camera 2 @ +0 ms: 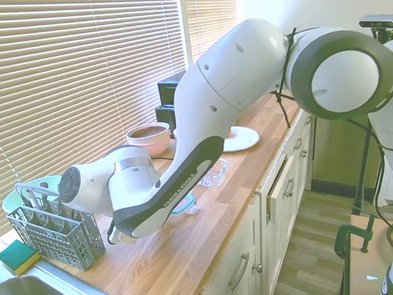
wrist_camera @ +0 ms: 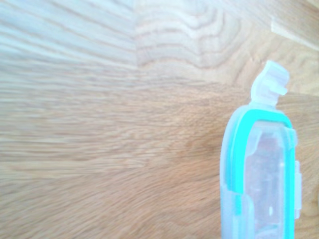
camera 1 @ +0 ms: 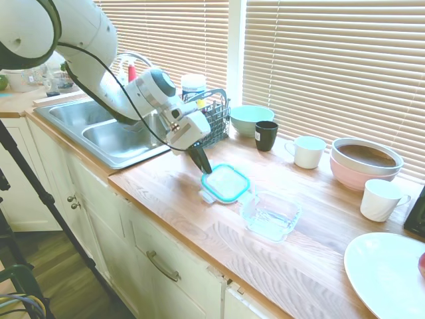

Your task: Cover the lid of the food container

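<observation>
**Gripper at the lid's rim; container uncovered**

The gripper point(camera 1: 201, 161) on the white arm points down at the far-left edge of the flat, rounded-square clear plastic lid with a teal rim point(camera 1: 226, 183). Its dark fingers appear close together at that rim and clamp the lid. In the wrist view the lid point(wrist_camera: 261, 174) shows at a slant, one clear snap tab raised. The lid is held tilted just above the wooden tabletop point(camera 1: 319, 246), just left of the small clear square food container point(camera 1: 271, 216), which stands open. Farther back stand a black cup point(camera 1: 266, 135), a light-green bowl point(camera 1: 251, 119) and a wire cutlery basket point(camera 1: 214, 123).
</observation>
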`<state>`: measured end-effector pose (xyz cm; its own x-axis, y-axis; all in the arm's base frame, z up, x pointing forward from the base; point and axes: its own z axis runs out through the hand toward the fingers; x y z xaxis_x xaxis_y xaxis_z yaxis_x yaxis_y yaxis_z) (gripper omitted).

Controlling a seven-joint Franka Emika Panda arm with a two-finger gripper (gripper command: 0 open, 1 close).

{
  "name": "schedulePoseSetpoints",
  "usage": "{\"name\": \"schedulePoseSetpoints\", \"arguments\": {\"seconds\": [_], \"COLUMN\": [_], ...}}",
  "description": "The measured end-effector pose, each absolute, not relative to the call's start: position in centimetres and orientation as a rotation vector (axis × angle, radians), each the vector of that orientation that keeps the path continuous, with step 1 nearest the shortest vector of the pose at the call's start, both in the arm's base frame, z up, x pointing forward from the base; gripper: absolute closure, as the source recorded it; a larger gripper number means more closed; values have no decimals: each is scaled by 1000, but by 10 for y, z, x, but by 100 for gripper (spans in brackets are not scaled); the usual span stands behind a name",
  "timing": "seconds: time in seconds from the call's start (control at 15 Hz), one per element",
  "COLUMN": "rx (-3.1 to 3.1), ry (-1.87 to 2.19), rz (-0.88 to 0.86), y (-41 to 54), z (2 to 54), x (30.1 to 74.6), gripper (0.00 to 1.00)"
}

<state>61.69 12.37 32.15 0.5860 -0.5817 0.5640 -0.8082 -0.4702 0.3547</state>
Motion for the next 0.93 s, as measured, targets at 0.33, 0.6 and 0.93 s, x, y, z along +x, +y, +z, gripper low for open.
{"name": "schedulePoseSetpoints", "arguments": {"seconds": [0.33, 0.6, 0.93], "rx": [2325, 2428, 2509], "ry": [-1145, -1183, -1204], "rz": [445, 402, 343], "y": [133, 126, 110], "z": [376, 428, 448], "x": [603, 593, 591], "gripper": [100, 100, 100]}}
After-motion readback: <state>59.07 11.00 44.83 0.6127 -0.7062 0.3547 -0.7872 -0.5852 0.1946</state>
